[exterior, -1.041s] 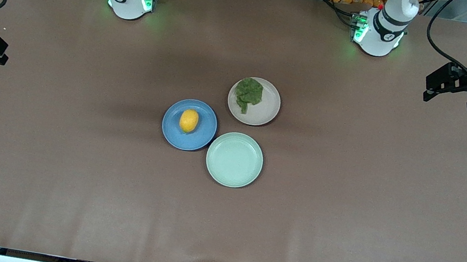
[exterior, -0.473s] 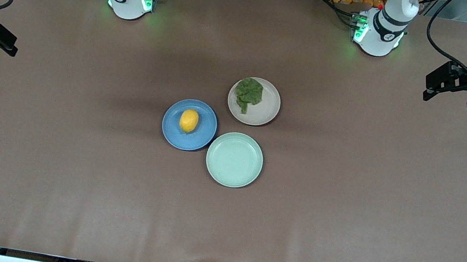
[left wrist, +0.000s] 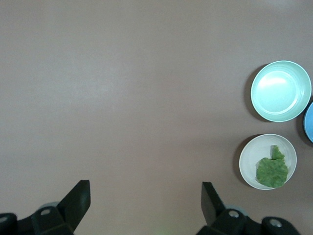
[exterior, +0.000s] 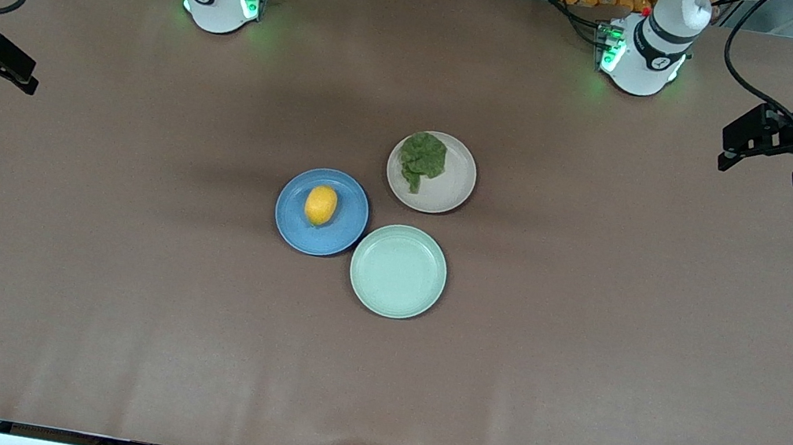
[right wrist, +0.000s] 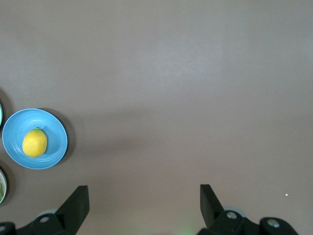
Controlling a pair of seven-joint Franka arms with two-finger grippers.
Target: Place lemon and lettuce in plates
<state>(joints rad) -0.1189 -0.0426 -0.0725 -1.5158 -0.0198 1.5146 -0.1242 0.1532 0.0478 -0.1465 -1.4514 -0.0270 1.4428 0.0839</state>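
While both arms wait high at the frame's side edges, the lemon lies in the blue plate at centre frame and the lettuce in the beige-pink plate just above. The left end effector and right end effector hang over bare worktop, fingers spread, empty.

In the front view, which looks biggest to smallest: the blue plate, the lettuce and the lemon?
1. Blue plate, clearly the largest.
2. Lettuce, about half a plate wide.
3. Lemon, the smallest.
All three lie close together mid-table, so nearness to the camera hardly skews this.
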